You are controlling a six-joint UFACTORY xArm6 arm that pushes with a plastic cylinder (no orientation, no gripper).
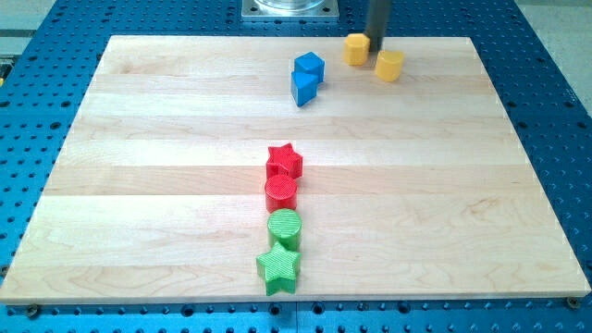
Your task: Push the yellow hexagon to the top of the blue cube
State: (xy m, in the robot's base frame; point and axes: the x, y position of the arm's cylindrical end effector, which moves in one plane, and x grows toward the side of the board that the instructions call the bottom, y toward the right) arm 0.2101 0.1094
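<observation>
Two yellow blocks lie near the view's top. One is angular and looks like the hexagon. The other is more rounded, and I cannot make out its shape for sure. My tip stands between them, touching or almost touching the right side of the angular one and just above-left of the rounded one. The blue cube lies to the left of both yellow blocks. A second blue block, wedge-like, touches the cube's lower side.
A red star, red cylinder, green cylinder and green star form a column in the lower middle of the wooden board. The board's top edge runs just above the yellow blocks. A metal base sits beyond it.
</observation>
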